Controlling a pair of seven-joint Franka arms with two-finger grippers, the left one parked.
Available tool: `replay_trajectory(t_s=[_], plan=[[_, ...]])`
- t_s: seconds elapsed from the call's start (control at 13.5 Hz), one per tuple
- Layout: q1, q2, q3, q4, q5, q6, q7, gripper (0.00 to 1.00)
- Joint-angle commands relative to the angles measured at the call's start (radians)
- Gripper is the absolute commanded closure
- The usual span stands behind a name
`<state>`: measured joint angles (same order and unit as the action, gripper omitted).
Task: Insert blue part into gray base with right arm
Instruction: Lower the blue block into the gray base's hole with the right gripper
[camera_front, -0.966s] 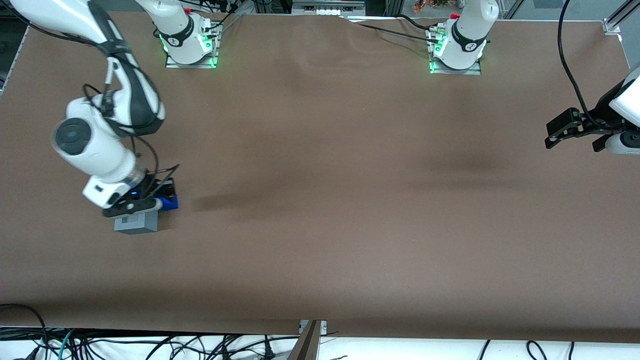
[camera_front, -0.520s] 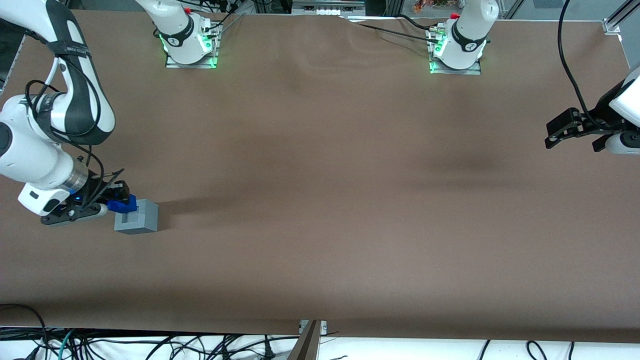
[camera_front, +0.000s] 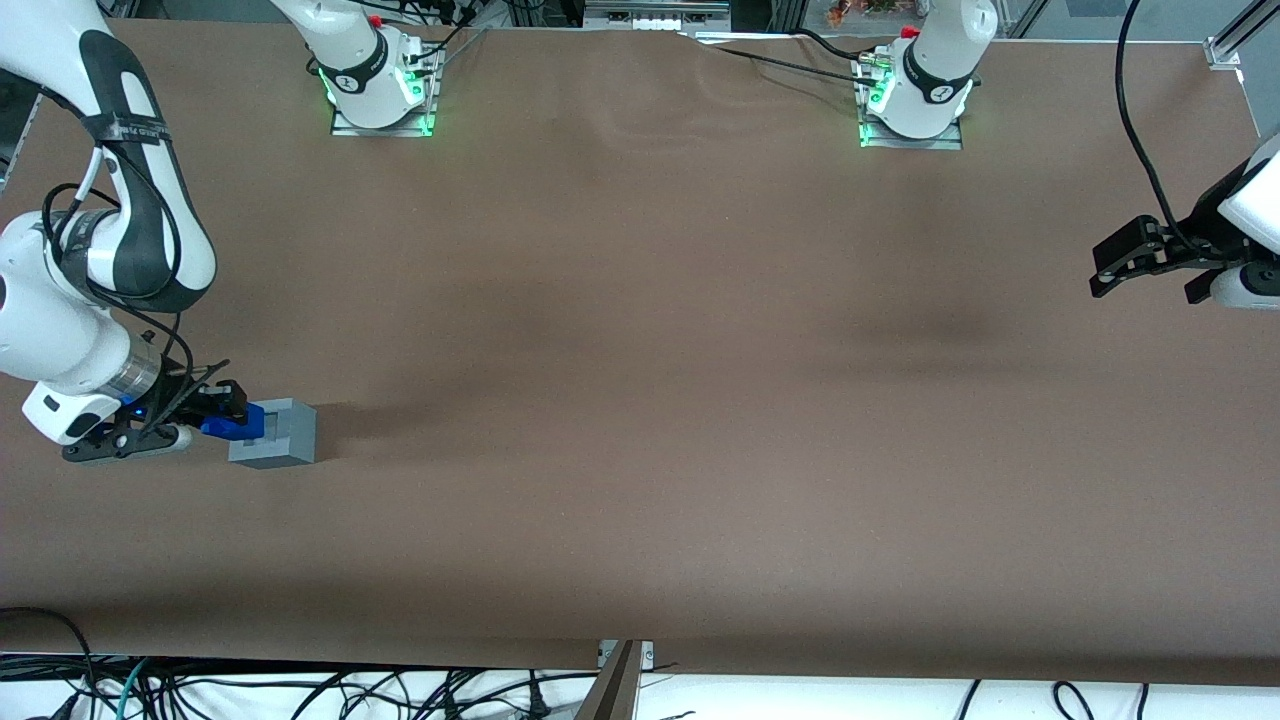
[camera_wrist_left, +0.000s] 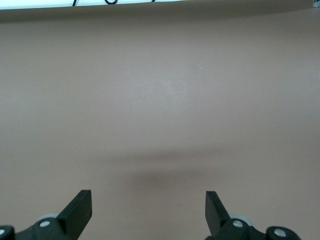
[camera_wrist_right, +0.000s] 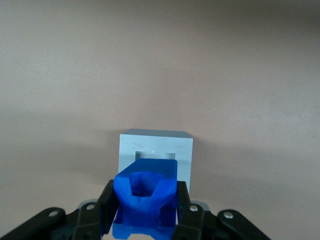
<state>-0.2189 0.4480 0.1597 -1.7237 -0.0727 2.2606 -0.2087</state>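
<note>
Swinging out from above the base (camera_front: 273, 434) toward the working arm's end of the table, the right arm (camera_front: 70, 300) is now pointing its gripper (camera_front: 205, 418) straight down, at the base's 9 o'clock side in the front view. Its fingers (camera_wrist_right: 183, 200) are clamping the blue part (camera_front: 233, 422) between them, one on each flank. A second ago the part was hanging over the cube's upper edge; now it is lining up with the recess (camera_wrist_right: 154, 155) in the top face. In the wrist view its leading end is overlapping the opening, seemingly just entering. My judgement: insertion is beginning, and a straight push down is what remains.
</note>
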Motion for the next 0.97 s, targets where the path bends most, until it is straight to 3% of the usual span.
replay_trajectory(t_s=[0.0,0.89], plan=[[-0.004,0.017,0.000,0.026,0.024,0.002,-0.012,0.67],[-0.004,0.028,0.001,0.012,0.017,0.016,-0.038,0.67]])
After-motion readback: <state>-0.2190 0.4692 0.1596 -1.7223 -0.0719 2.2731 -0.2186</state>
